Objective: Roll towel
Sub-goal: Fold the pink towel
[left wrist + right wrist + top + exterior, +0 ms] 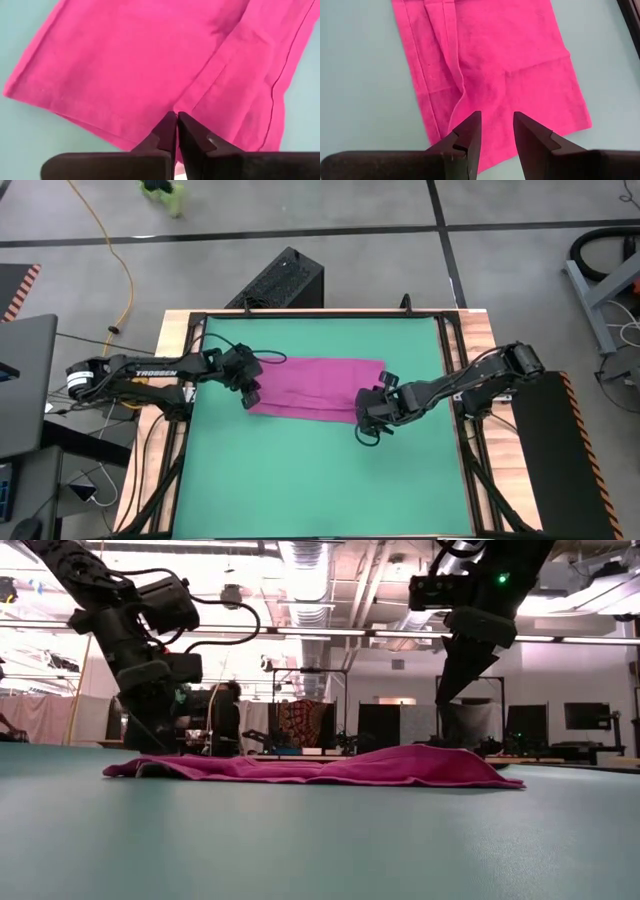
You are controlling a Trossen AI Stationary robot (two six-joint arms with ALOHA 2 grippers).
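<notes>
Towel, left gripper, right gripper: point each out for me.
towel [315,380], high view, middle of the cloth.
left gripper [177,116], left wrist view, tips of its shut jaws at the towel's edge.
right gripper [497,116], right wrist view, gap between its open jaws over the towel.

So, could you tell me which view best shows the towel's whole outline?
The high view: the towel lies in full on the green mat. The low view shows it edge-on; each wrist view shows one end.
</notes>
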